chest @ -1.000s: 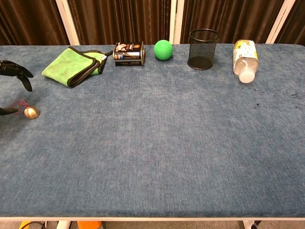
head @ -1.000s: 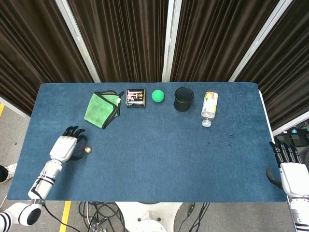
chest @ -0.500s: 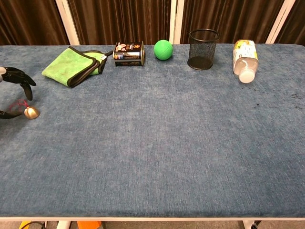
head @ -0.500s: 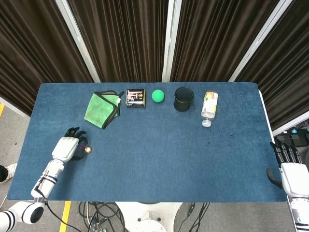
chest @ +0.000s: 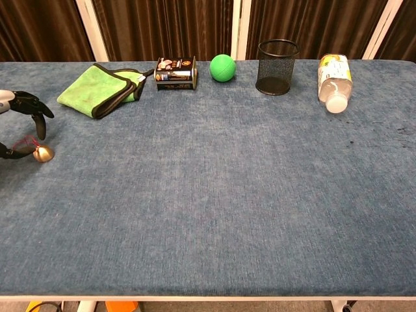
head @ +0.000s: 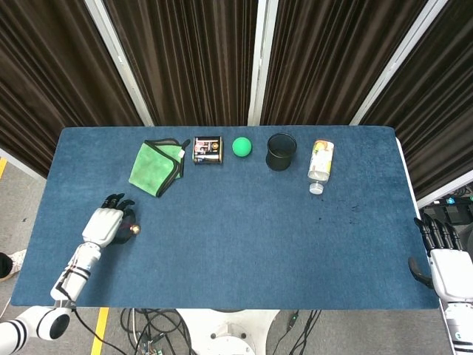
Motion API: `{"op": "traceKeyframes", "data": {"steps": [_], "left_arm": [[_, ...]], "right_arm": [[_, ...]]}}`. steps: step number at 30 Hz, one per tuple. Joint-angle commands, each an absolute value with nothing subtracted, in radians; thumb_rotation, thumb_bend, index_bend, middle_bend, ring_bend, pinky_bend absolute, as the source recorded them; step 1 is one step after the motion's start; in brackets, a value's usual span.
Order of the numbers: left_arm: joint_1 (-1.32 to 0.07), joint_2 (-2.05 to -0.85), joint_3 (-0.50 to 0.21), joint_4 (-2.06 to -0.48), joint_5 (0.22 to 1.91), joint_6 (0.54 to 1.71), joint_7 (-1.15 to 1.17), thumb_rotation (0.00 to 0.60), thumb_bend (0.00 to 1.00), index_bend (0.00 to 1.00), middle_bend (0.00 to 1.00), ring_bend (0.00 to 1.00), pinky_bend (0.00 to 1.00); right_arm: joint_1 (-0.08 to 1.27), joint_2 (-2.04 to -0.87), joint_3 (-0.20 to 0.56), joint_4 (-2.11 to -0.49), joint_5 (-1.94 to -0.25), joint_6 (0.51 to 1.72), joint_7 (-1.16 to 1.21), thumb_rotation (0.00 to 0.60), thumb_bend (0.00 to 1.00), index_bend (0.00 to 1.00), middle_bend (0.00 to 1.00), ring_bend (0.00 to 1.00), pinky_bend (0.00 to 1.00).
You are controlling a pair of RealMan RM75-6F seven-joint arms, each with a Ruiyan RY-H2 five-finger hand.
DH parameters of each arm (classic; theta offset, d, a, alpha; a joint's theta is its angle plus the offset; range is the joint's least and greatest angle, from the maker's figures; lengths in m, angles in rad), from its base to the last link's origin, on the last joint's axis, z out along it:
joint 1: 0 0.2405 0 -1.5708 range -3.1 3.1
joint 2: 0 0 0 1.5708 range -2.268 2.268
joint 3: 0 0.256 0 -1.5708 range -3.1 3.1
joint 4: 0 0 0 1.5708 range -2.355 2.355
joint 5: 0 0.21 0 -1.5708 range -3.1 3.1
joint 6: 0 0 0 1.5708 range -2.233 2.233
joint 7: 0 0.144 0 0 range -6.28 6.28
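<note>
A small gold bell (head: 135,229) on a red string lies on the blue table (head: 244,237) near its left edge. My left hand (head: 107,222) is right beside it, with the fingers (chest: 29,104) arched above and the thumb (chest: 12,154) low, next to the string. The bell (chest: 43,153) sits just past the thumb tip, and nothing is gripped. My right hand (head: 446,259) rests at the table's right edge with its fingers straight and apart, holding nothing. The chest view does not show it.
Along the far edge stand a folded green cloth (head: 157,166), a small printed tin (head: 208,149), a green ball (head: 242,146), a black mesh cup (head: 281,151) and a bottle (head: 321,164) lying on its side.
The left hand has edged toward the bell. Its fingers have lowered and its thumb has come closer to the string. The right hand has not moved.
</note>
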State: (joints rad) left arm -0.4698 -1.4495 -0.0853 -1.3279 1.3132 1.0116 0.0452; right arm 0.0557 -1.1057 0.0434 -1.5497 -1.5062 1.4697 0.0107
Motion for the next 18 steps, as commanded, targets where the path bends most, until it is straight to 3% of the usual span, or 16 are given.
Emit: {"op": "traceKeyframes", "data": {"steps": [1, 18], "left_arm": [[-0.471, -1.45, -0.084, -1.325, 1.31, 1.008, 0.047, 0.6, 0.35, 0.48, 0.19, 0.0, 0.06], [-0.479, -1.459, -0.087, -1.319, 1.296, 1.01, 0.062, 0.6, 0.37, 0.52, 0.2, 0.01, 0.06]], "right_arm": [[0.055, -1.105, 0.043, -1.55, -1.506, 1.47, 0.011, 0.6, 0.32, 0.0, 0.0, 0.0, 0.0], [0.058, -1.107, 0.045, -1.547, -1.5, 1.463, 0.013, 0.6, 0.32, 0.0, 0.0, 0.0, 0.0]]}}
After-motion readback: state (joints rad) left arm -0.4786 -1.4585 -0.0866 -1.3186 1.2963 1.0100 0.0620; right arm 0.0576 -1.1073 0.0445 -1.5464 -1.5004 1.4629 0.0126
